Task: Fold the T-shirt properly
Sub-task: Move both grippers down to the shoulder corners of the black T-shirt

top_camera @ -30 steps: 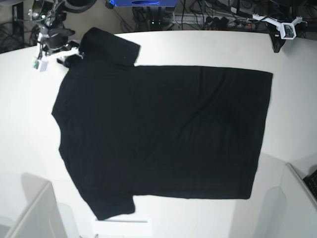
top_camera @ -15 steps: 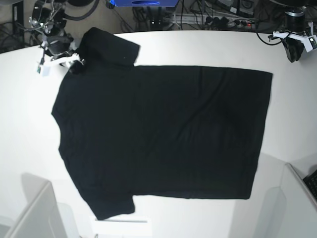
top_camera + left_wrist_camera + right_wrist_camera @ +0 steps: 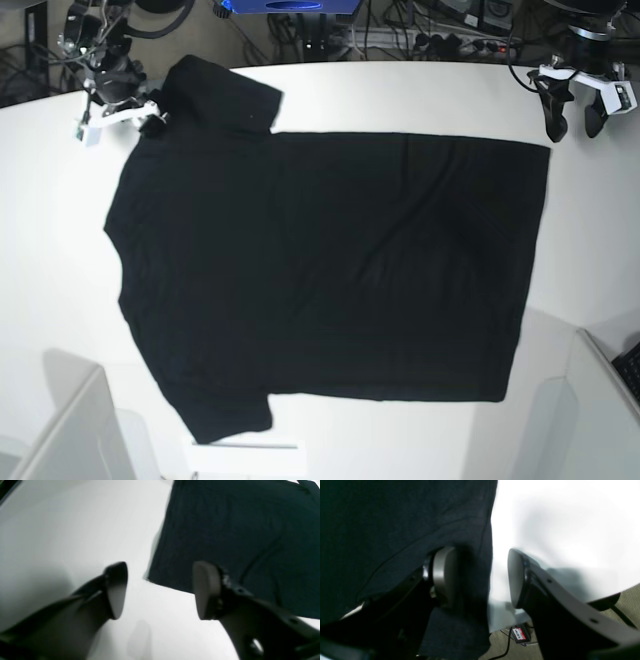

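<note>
Two arms worked at the far edge of a white table [image 3: 60, 250], one at each end of a black T-shirt [image 3: 330, 270] that lay spread flat, plain side up. The shirt lay sideways in the base view: its hem ran down that view's right side, one sleeve [image 3: 225, 95] pointed toward the far edge and the other sleeve [image 3: 230, 410] toward the near edge.

The left gripper [image 3: 572, 118] hung above the table just beyond the shirt's far hem corner [image 3: 547, 148]. In the left wrist view its jaws stood wide apart with nothing between them; the hem corner [image 3: 150, 578] lay on the table below the gap, nearer to one finger [image 3: 203, 590], while the other finger [image 3: 116, 587] was over bare table. That gripper [image 3: 160, 590] did not touch the cloth; it was raised.

The right gripper [image 3: 150, 115] was at the opposite end, by the far sleeve and shoulder. In the right wrist view the gripper [image 3: 480, 577] had its jaws parted wide and straddled the cloth's edge [image 3: 490, 555]: one finger [image 3: 443, 575] sat over dark fabric and the other finger [image 3: 517, 577] over bare white table. The fabric was not pinched. A small tag with a red label [image 3: 519, 635] and a cable showed below the table edge in that view.

Cables and equipment [image 3: 420, 35] cluttered the floor behind the table.
</note>
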Available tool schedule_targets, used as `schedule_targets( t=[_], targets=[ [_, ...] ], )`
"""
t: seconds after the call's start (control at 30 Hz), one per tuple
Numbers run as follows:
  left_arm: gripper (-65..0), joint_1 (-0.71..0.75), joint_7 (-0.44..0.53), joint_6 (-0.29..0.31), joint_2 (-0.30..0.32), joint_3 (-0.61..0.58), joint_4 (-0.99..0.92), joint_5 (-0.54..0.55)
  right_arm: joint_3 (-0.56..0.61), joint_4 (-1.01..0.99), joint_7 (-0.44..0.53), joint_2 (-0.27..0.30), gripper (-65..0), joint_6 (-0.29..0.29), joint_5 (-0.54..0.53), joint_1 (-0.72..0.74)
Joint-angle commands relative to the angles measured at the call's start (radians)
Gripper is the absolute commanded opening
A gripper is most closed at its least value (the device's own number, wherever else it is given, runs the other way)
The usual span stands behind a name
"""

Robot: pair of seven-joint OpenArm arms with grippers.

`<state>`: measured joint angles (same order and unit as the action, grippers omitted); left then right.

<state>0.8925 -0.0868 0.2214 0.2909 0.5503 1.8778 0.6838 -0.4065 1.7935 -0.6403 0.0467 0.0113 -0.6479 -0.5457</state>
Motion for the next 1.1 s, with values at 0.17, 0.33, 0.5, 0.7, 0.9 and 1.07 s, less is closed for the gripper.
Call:
schedule_targets(
  t=[0.17,0.33,0.5,0.7,0.9,1.07],
  targets=[
    [-21.6,-0.009,0.012,0.006,0.008,0.009,0.009,0.009,0.008,0.015,0.004,-0.017,-34.2,-0.006,-0.008,-0.026],
    [-21.6,-0.086,-0.135,0.008,-0.002,0.011,-0.03,0.052,0.01,0.022,-0.036,-0.018,-34.2,-0.009,-0.008,-0.038],
    [-21.6,-0.146,-0.167,0.008,-0.006,0.011,-0.096,0.087,0.008,0.018,-0.045,-0.021,-34.5,-0.086,-0.008,-0.038],
    [-21.6,-0.178,-0.169,0.008,-0.006,0.011,-0.114,0.087,0.008,0.015,-0.045,-0.018,-34.5,-0.096,-0.008,-0.038],
    [-21.6,-0.197,-0.17,0.008,-0.011,0.009,-0.132,0.09,0.008,0.006,-0.045,-0.018,-44.9,-0.096,-0.008,-0.035],
    [-21.6,-0.226,-0.17,0.008,-0.026,0.011,-0.215,0.09,0.001,-0.06,-0.045,-0.018,-65.0,-0.096,-0.008,-0.011]
  ],
)
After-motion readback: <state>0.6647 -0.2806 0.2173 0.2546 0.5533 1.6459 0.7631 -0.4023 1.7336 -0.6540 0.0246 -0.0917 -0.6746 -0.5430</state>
